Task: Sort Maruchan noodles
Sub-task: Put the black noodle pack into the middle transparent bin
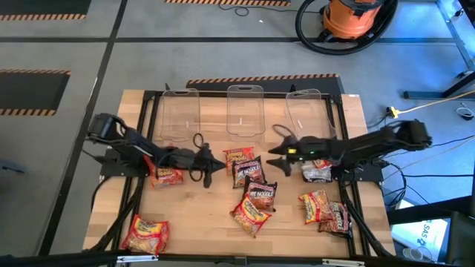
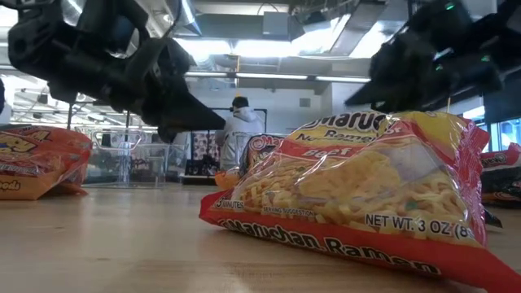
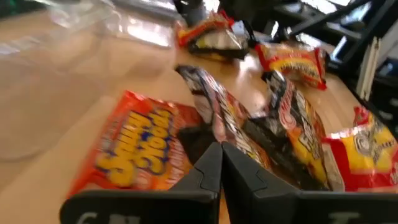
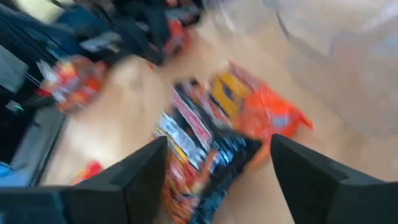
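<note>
Noodle packets (image 4: pixel 211 143) lie, apparently untouched, beneath the spread-apart right end effector (image 4: pixel 217 163).

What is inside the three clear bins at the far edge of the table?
From above, the three clear bins hold no noodle packets; all visible ones lie on the wooden table.

Between the open right jaws lie an orange packet (image 4: pixel 261 115) with yellow and a packet (image 4: pixel 205 168) that looks black.
</note>
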### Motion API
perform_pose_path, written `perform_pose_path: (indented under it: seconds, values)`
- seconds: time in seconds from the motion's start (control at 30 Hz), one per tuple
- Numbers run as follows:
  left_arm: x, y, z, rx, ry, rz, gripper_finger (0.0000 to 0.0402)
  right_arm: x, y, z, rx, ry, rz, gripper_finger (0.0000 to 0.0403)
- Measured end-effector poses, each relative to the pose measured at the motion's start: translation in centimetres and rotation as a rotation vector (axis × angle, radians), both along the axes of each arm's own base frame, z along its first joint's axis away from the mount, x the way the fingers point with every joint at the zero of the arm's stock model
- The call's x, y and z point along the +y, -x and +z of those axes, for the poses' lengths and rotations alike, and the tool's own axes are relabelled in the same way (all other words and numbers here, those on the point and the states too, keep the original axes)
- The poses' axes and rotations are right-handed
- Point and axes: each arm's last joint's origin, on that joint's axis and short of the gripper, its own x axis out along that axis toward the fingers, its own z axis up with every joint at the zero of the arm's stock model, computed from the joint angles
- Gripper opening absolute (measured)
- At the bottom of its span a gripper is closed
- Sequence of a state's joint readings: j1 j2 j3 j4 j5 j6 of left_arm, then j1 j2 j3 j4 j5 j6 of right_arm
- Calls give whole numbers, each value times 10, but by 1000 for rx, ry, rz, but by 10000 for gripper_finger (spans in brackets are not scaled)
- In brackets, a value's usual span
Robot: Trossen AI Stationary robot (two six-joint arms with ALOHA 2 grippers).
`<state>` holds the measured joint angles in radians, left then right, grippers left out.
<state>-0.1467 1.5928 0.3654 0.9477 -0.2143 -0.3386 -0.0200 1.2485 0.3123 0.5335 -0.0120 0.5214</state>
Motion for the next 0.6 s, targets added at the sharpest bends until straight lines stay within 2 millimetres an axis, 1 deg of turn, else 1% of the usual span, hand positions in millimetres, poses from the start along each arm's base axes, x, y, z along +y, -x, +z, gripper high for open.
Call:
perform_pose_path:
  seconds: [0.1, 0.27, 0.43, 0.6]
  values:
    - [-5, -12, -6, 22, -1, -18, 2, 1, -11, -10, 70, -46, 23, 279]
    - [-15, -30, -14, 49, 20, -115, 2, 3, -24, -22, 134, -102, 80, 275]
    - [-25, -41, -27, 86, 28, -169, 2, 3, -28, -33, 186, -140, 84, 270]
    - [-26, -47, -38, 120, 25, -170, 2, 4, -33, -38, 164, -166, 104, 269]
